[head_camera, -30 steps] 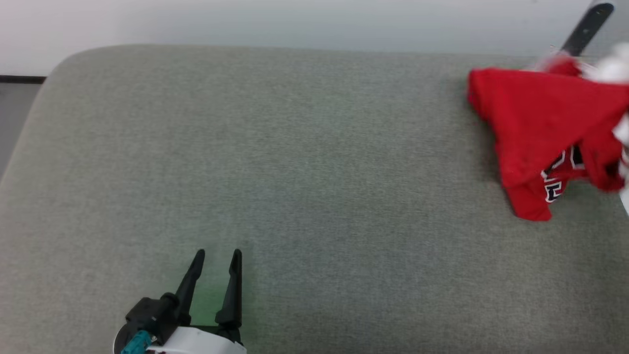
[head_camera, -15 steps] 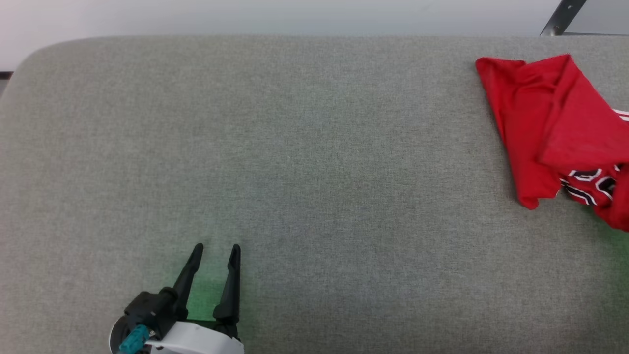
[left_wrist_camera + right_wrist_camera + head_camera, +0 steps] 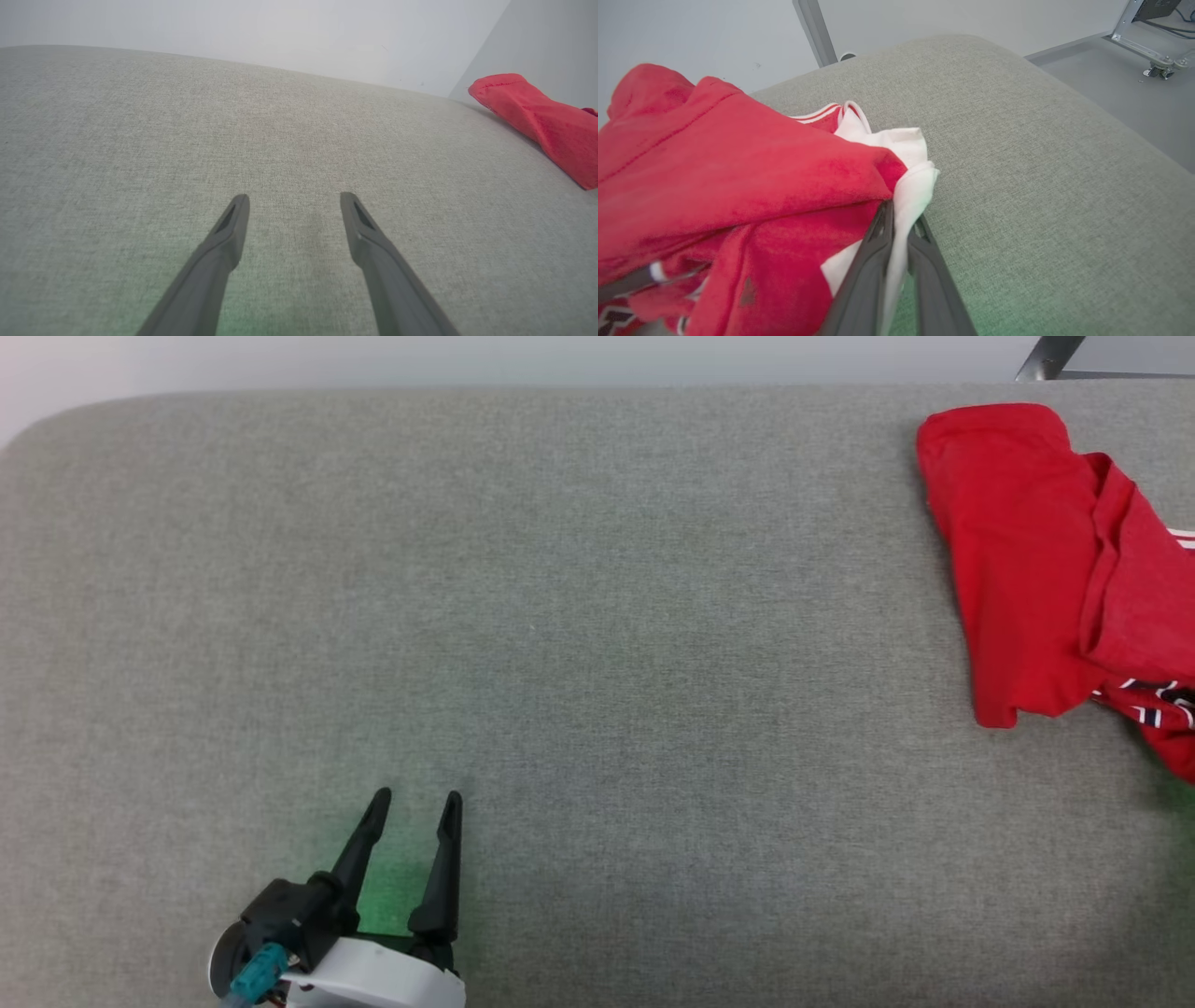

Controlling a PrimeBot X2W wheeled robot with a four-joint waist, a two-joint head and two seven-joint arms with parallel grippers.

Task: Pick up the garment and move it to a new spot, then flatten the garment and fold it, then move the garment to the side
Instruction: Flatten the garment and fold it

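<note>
The garment (image 3: pixel 1036 560), a red T-shirt with white sleeves, lies crumpled at the far right of the grey cushion (image 3: pixel 597 644) and runs off the head view's right edge. In the right wrist view its red body (image 3: pixel 724 186) bulges at the left, and my right gripper (image 3: pixel 901 219) is shut on a fold of its white sleeve. A bit of black-and-white lettering peeks out at the lower left there. My left gripper (image 3: pixel 411 803) is open low on the left of the cushion, far from the shirt, with nothing between its fingers (image 3: pixel 233 224). The left wrist view catches the garment (image 3: pixel 537 121) at its right edge.
A pale wall runs behind the cushion. A grey metal post (image 3: pixel 815 30) stands behind the cushion's far end, and a metal frame foot (image 3: pixel 1148 51) rests on the floor beyond its right side. The cushion's rounded edge (image 3: pixel 1087 107) drops off near the shirt.
The head camera has shifted, so the cushion sits higher in view. The garment has dropped from a lifted, blurred bunch to lie lower and flatter on the cushion. The left gripper has held still.
</note>
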